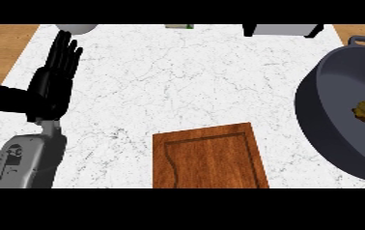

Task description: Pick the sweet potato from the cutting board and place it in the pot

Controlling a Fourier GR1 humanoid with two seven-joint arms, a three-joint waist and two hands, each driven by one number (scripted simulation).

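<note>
Already the sweet potato (pixel 359 111) lies in the pot (pixel 321 113), well apart from the left hand's (pixel 51 86) straight, together fingers (pixel 63 50).

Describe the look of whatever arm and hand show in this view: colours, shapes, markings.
Only one arm shows, at the view's left. The left hand is black all over, with long slim fingers and a flat palm. A narrow grey wrist link joins it to the forearm, a rounded light-grey shell with darker recessed marks on its side. No cables or sleeves show. The right hand is not in view.
</note>
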